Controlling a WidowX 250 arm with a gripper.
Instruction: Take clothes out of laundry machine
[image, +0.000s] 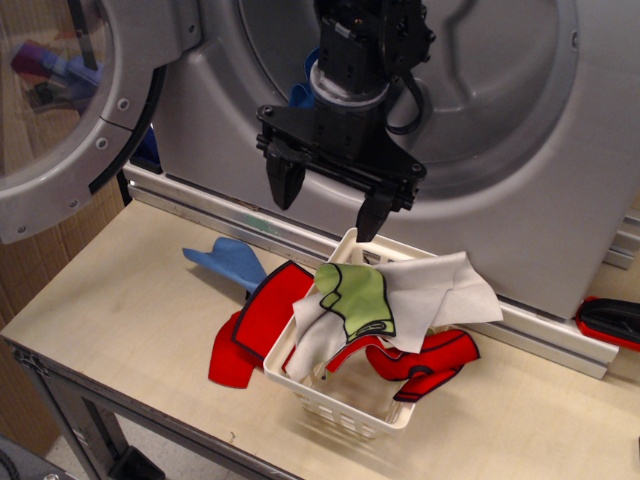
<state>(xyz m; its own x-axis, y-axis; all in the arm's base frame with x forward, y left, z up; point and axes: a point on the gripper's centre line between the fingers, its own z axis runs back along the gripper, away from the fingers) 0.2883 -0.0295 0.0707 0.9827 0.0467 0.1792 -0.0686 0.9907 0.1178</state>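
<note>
The silver-grey laundry machine (520, 200) fills the back, its round glass door (70, 110) swung open at the left. My black gripper (325, 198) hangs open and empty in front of the drum opening, just above the basket's far-left rim. A mid-blue cloth (303, 95) peeks from the drum behind the arm, mostly hidden. The white slatted basket (345, 408) holds a green piece (355, 295), a white cloth (440, 290) and red black-edged pieces (430, 362). Another red piece (250, 325) and a blue cloth (230, 262) lie on the table to its left.
The pale wooden table (120, 310) has its front edge close below the basket. A red and black object (610, 322) lies at the right edge by the washer's base rail (215, 215). Cardboard stands behind the door at the left.
</note>
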